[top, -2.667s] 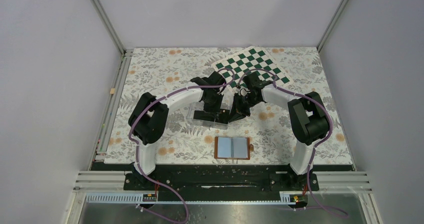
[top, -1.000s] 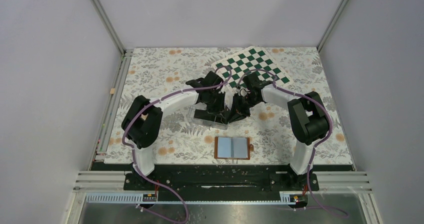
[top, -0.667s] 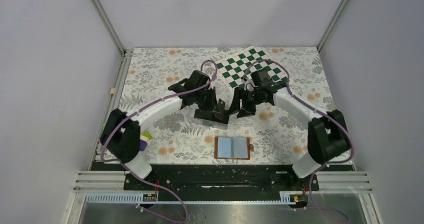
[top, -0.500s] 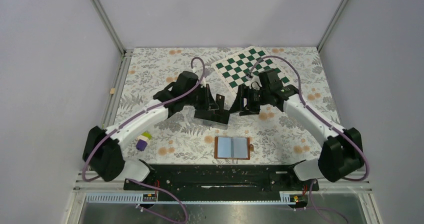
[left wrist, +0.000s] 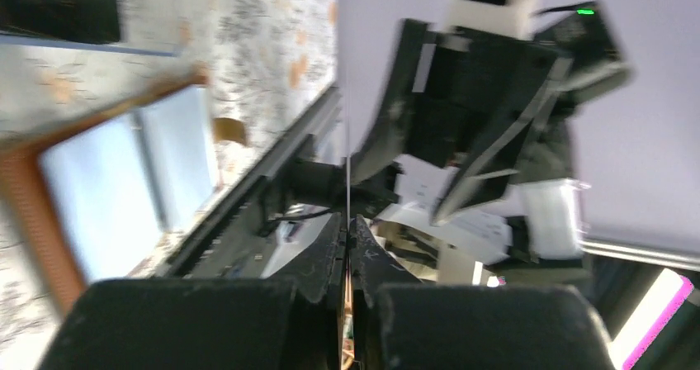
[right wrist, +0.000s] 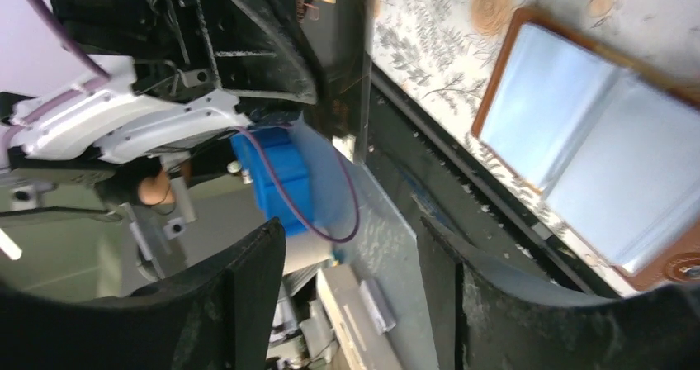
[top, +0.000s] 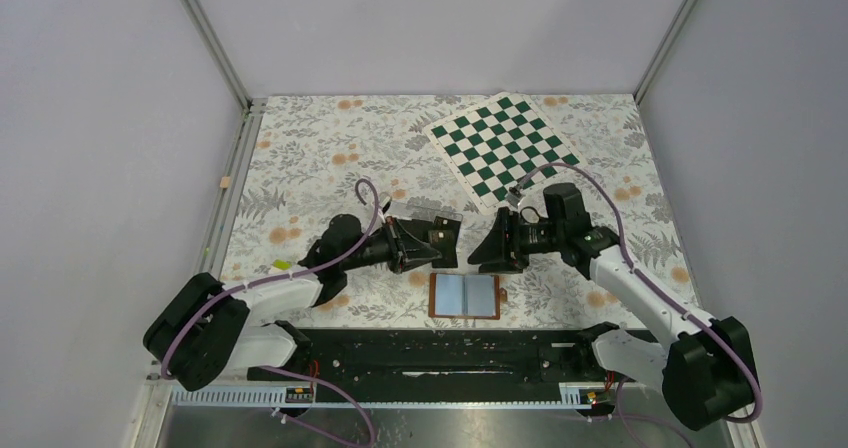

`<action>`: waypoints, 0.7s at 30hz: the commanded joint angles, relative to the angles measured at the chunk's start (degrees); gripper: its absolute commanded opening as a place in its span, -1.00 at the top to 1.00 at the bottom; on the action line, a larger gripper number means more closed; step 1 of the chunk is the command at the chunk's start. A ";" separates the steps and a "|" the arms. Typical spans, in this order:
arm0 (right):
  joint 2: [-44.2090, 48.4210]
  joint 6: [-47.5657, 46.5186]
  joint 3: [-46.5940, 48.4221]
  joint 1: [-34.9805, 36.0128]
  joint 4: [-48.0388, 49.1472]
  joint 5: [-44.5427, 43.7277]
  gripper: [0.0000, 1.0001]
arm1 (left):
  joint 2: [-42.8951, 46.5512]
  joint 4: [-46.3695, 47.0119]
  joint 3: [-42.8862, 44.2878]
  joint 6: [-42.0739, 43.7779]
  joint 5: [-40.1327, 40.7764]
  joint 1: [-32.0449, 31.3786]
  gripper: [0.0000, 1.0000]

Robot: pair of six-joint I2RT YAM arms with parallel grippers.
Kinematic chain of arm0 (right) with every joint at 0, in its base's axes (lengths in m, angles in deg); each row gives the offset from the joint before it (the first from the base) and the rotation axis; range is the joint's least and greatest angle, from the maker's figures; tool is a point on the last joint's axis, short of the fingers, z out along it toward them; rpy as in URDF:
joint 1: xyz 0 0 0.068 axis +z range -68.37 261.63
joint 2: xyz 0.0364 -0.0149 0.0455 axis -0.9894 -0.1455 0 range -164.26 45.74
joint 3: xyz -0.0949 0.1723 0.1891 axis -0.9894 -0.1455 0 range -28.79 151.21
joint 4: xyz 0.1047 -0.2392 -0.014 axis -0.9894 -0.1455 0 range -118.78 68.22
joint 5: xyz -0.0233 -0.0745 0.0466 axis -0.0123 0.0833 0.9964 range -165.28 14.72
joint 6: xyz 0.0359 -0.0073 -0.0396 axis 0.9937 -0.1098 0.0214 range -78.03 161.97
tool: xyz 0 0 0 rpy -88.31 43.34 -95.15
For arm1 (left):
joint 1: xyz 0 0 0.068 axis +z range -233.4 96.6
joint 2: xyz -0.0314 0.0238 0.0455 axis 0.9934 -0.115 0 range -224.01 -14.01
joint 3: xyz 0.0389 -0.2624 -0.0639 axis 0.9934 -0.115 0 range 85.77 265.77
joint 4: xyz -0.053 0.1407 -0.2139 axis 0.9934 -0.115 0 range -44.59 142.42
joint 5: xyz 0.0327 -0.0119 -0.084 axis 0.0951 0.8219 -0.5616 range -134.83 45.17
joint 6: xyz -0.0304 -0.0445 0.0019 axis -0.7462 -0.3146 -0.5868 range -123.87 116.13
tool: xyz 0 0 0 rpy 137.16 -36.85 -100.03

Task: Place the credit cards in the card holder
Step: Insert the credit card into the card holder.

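The card holder (top: pixel 465 295) lies open near the table's front edge, a tan-brown booklet with pale blue sleeves facing up; it also shows in the left wrist view (left wrist: pixel 107 188) and the right wrist view (right wrist: pixel 594 180). My left gripper (top: pixel 432 246) hovers just behind its left half, shut on one thin dark credit card (top: pixel 445 240), seen edge-on (left wrist: pixel 347 172) between the fingers. The right gripper (top: pixel 478 253) faces it from the right, open and empty (right wrist: pixel 351 230). More dark credit cards (left wrist: pixel 58 7) sit in a clear box (top: pixel 438 212) behind.
A green-and-white checkered board (top: pixel 505 148) lies at the back right of the floral tablecloth (top: pixel 320 148). The black rail (top: pixel 440 348) with both arm bases runs just in front of the card holder. A small yellow-green object (top: pixel 282 265) sits by the left arm.
Both arms have swung from the clear box back toward the near edge, above the card holder. The left gripper carried a card along. The right gripper opened.
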 commanded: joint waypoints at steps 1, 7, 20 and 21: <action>1.51 16.01 -5.98 -0.18 21.72 9.77 -0.28 | 0.34 28.29 -2.24 -14.95 -2.56 -1.00 1.00; -3.18 24.34 -7.87 0.32 36.74 12.65 -0.12 | -4.09 36.59 -3.58 -19.23 -2.75 -2.61 1.00; -4.12 34.94 -10.00 0.21 50.69 12.76 0.14 | -5.11 37.98 -4.37 -19.04 -2.50 -2.78 1.00; -3.23 34.49 -10.23 0.06 49.76 12.16 0.15 | -4.91 37.58 -4.45 -18.70 -2.44 -2.71 1.00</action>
